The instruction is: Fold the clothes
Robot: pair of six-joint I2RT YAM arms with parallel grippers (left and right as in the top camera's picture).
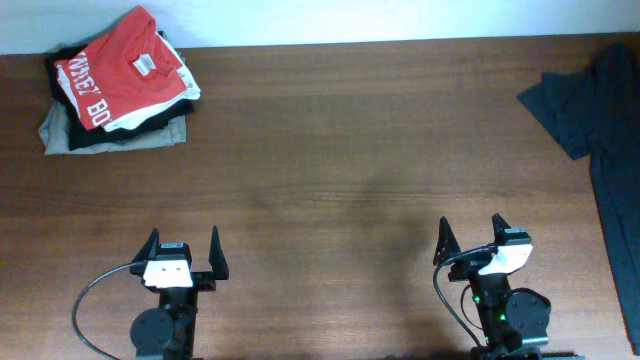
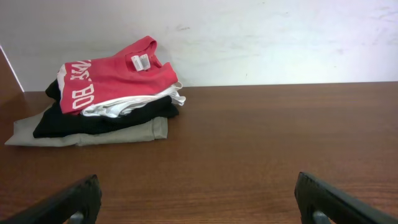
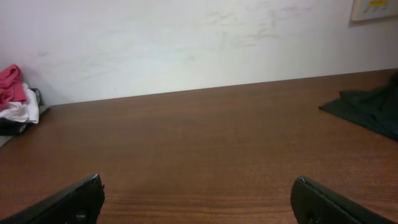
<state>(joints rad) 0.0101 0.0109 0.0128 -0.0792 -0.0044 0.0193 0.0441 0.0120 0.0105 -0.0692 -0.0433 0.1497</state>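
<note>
The dark charcoal garment (image 1: pixel 603 110) lies crumpled at the table's far right edge, partly hanging off it. A corner of it also shows in the right wrist view (image 3: pixel 368 109). My left gripper (image 1: pixel 183 247) is open and empty near the front left of the table, its fingertips showing in the left wrist view (image 2: pixel 198 199). My right gripper (image 1: pixel 470 235) is open and empty near the front right, well short of the garment, its fingertips showing in the right wrist view (image 3: pixel 198 198).
A stack of folded clothes (image 1: pixel 118 85) sits at the back left: a red T-shirt with white letters on top of white, black and khaki pieces. It also shows in the left wrist view (image 2: pixel 106 93). A white wall runs along the table's far edge.
</note>
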